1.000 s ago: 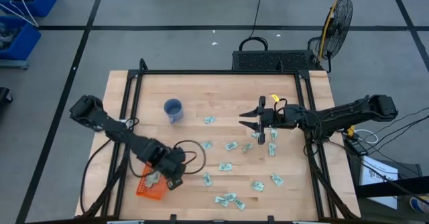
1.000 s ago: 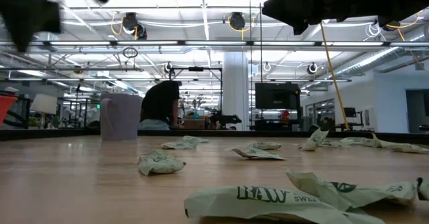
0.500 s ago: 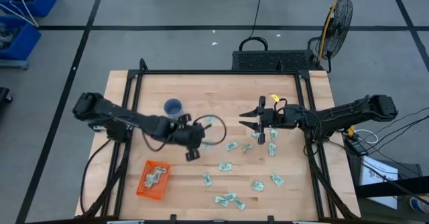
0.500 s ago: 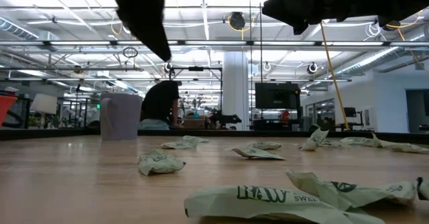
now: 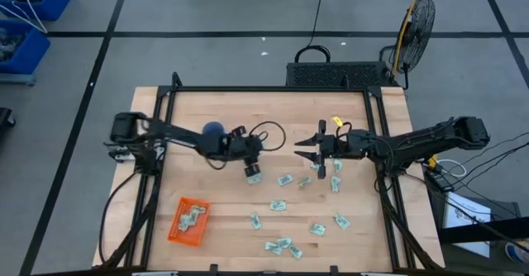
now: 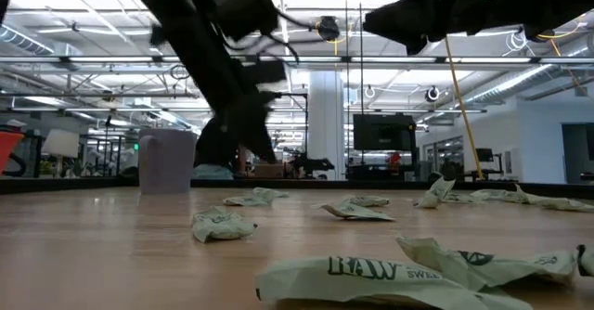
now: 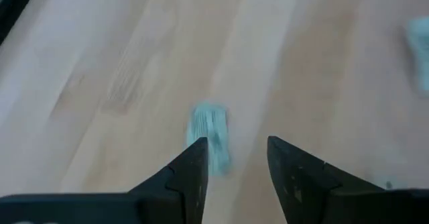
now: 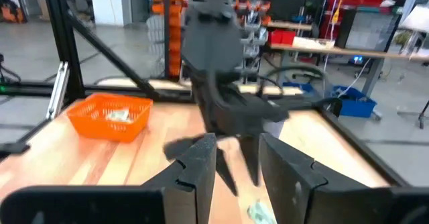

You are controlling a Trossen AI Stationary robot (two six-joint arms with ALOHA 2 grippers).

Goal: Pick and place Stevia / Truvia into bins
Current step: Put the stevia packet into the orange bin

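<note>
Left wrist view shows the left gripper (image 7: 234, 160) above a sachet (image 7: 210, 133), jaws apart and empty. The right gripper (image 5: 302, 150) hovers mid-tabletop, jaws partly open, holding nothing.

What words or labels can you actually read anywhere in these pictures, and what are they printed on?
"RAW" and, smaller beside it, "SWEE...", cut off by a fold: on the nearest sachet in the low view.
The other sachets on the table: print too small or blurred to read.
The orange basket: no lettering visible.
</note>
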